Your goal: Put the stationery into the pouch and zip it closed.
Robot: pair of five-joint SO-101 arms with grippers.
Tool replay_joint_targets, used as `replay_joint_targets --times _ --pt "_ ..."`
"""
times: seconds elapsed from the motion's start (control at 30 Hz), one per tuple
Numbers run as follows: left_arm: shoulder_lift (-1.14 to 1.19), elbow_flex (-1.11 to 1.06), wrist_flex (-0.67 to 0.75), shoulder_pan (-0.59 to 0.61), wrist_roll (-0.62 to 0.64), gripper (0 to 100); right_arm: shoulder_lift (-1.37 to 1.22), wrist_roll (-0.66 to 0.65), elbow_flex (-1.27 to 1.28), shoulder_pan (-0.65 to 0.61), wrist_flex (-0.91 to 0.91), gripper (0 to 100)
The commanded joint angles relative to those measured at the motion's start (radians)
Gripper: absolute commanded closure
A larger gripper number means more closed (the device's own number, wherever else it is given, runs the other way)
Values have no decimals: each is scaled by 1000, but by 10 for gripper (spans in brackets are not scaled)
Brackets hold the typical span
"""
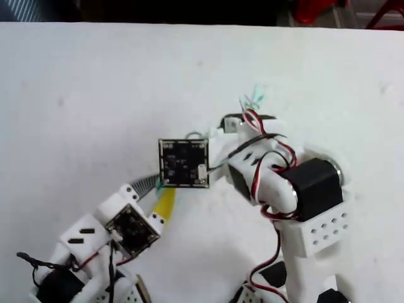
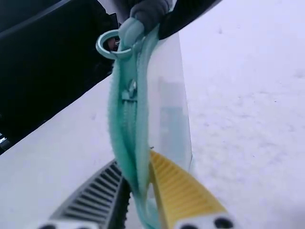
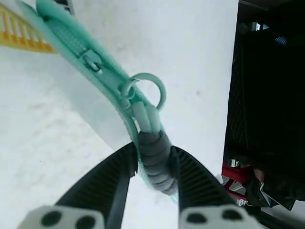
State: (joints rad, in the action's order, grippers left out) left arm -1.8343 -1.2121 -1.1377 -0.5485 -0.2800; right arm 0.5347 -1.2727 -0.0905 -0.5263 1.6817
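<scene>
Table [image 1: 95, 95]: white, spanning most of the high view.
Pouch [image 2: 167, 119]: clear, with a mint zip edge, stretched between both pincers; at the centre of the high view, covered by a wrist camera board [image 1: 184, 163].
Contents: cannot tell through the clear wall.
Left pincer [image 2: 136, 176]: clenched on the zip edge, one finger grey, one yellow; lower left in the high view.
Right pincer [image 3: 152, 157]: clamped on the grey end tab [image 3: 159, 176].
Slider [image 3: 93, 62]: near that tab.
Ring pull [image 3: 162, 93]: ungripped, just beside the tab.

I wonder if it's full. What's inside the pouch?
Through the frosted pouch only a faint shadow shows. Its mint zipper covers the top, so what is inside cannot be told.
</scene>
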Motion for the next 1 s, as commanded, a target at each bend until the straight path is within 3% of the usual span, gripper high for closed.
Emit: replay_joint_targets --times 0.0,0.17,0.27,0.53,0.63,0.73,0.97 --pt "2 38 5 -7 0 952 -4 132 0 -25 -70 981" --pt "2 40 5 33 265 782 -4 333 -37 -62 -145 981" --pt "2 32 49 101 365 743 -5 407 -17 -119 -142 981" --pt "4 -21 172 111 365 765 8 606 3 -259 -151 981" --pt "4 -72 233 111 359 884 47 618 -2 -259 -179 981" --pt "4 -78 261 104 249 985 84 635 0 -260 -182 981" --pt "4 -80 238 54 238 978 105 713 37 -260 -188 981"
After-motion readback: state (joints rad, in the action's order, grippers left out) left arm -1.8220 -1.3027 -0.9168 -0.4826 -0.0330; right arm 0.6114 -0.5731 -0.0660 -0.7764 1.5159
